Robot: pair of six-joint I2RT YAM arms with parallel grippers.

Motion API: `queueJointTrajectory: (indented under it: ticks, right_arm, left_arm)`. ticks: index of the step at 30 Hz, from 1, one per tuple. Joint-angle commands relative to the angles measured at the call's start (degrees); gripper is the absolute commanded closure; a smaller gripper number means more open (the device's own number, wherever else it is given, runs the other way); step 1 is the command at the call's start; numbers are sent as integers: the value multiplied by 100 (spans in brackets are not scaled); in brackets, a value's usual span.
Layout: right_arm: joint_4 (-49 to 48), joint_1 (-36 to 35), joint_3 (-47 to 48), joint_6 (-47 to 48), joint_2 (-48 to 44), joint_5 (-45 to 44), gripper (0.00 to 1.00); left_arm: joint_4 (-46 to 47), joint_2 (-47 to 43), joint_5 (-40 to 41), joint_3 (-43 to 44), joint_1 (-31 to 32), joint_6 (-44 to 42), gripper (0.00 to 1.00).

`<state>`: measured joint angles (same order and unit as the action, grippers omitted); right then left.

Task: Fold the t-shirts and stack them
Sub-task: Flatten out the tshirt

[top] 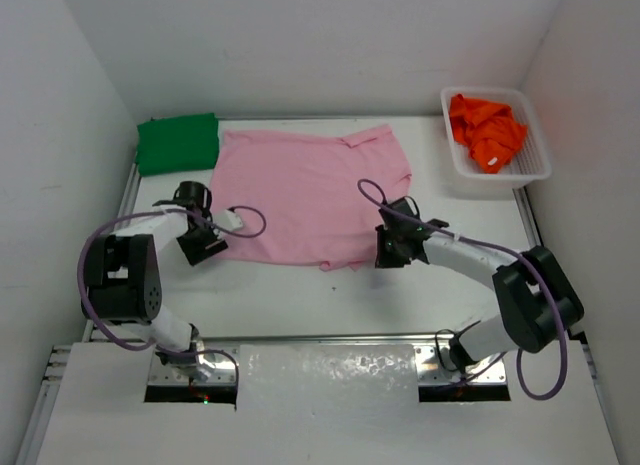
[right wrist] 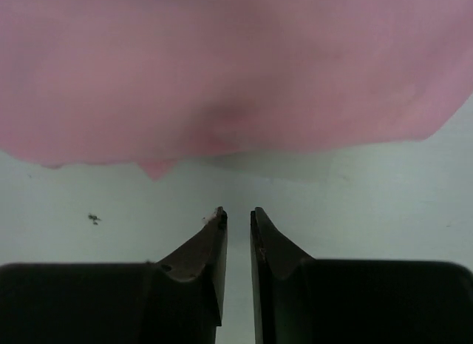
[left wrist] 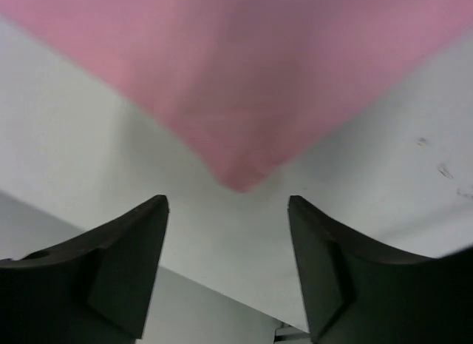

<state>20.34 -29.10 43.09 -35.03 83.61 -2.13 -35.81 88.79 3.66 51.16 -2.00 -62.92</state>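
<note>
The pale pink cloth t-shirt (top: pixel 300 195) lies spread flat mid-tabletop (top: pixel 300 305), not yet folded by my reading, with its long axis left to right and a sleeve at the far right. The bright green cloth shirt (top: pixel 178 143) sits folded at the far left corner (one done). The crumpled vivid orange shirt (top: pixel 485 130) waits in the white plastic lattice basket (top: pixel 530 173). The left claw (left wrist: pixel 228 203) gapes empty just short of the pink near corner. The right claw (right wrist: pixel 238 214) is nearly closed on nothing, beside the near hem.

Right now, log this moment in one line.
green shirt: folded; pink shirt: spread; orange shirt: in basket; left gripper: open; right gripper: shut
</note>
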Motion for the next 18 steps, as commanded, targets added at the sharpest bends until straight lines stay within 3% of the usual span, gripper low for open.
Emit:
queueJointTrajectory:
  ticks: [1, 10, 18]
  right_arm:
    - [-1066, -183, -159, -1277, -82, 309, 82]
    - [-2147, -333, -688, -2201, 743, 1101, 66]
    - [-1779, -368, -266, -2149, 1139, 705, 59]
  left_arm:
    - [1084, -258, 179, -299, -46, -591, 33]
    - [1920, -38, 178, -633, -55, -318, 28]
    - [2404, 68, -101, -800, -11, -213, 25]
